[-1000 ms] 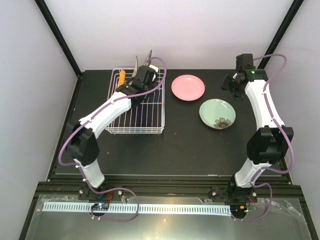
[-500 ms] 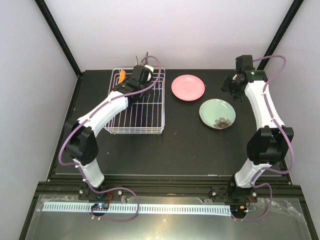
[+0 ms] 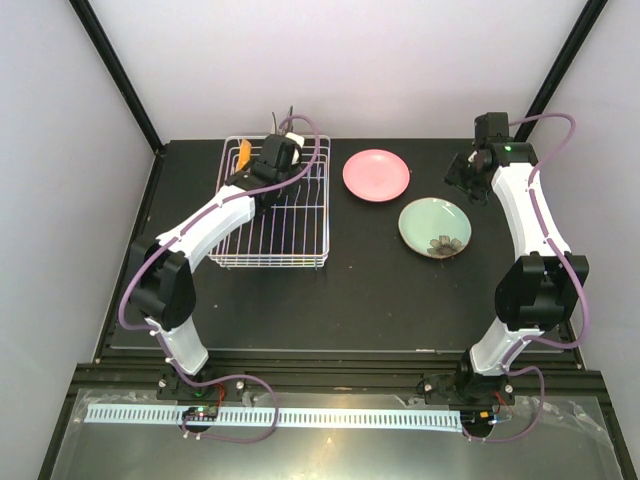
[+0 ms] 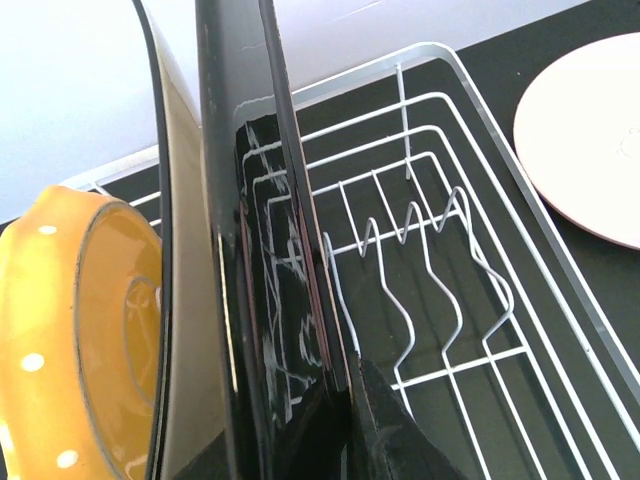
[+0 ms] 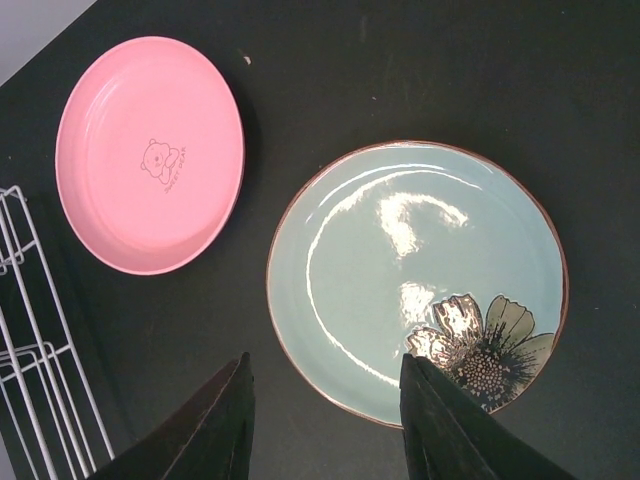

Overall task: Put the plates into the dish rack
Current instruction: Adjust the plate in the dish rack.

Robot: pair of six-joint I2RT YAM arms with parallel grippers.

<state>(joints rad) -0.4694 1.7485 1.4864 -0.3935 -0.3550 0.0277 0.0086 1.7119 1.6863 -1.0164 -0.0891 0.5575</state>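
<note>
left hand [image 3: 283, 143]: at the rack's far end, clamped on a plate held on edge.
held plate [image 4: 250, 200]: upright, dark and glossy in the wrist view, its face mirroring the wires; whether its lower edge touches the rack cannot be told.
rack [image 3: 325, 215]: white wire, on the left half of the table, long side running away from the arms.
orange plate [image 4: 60, 330]: on edge in the rack's far left corner.
cream plate [image 4: 180, 200]: upright between the orange plate and the held plate, close to both.
right hand [image 5: 325, 420]: fingers apart, hovering above the table near the far right.
pink plate [image 3: 376, 175]: flat, right of the rack's rim, a strip of table between them.
green plate [image 3: 435, 226]: flat, near the pink plate, not touching, flower toward the arms.
table [image 3: 400, 300]: matt black.
room: pale walls [image 3: 350, 60], black posts [image 3: 115, 70] slanting in at both far corners.
</note>
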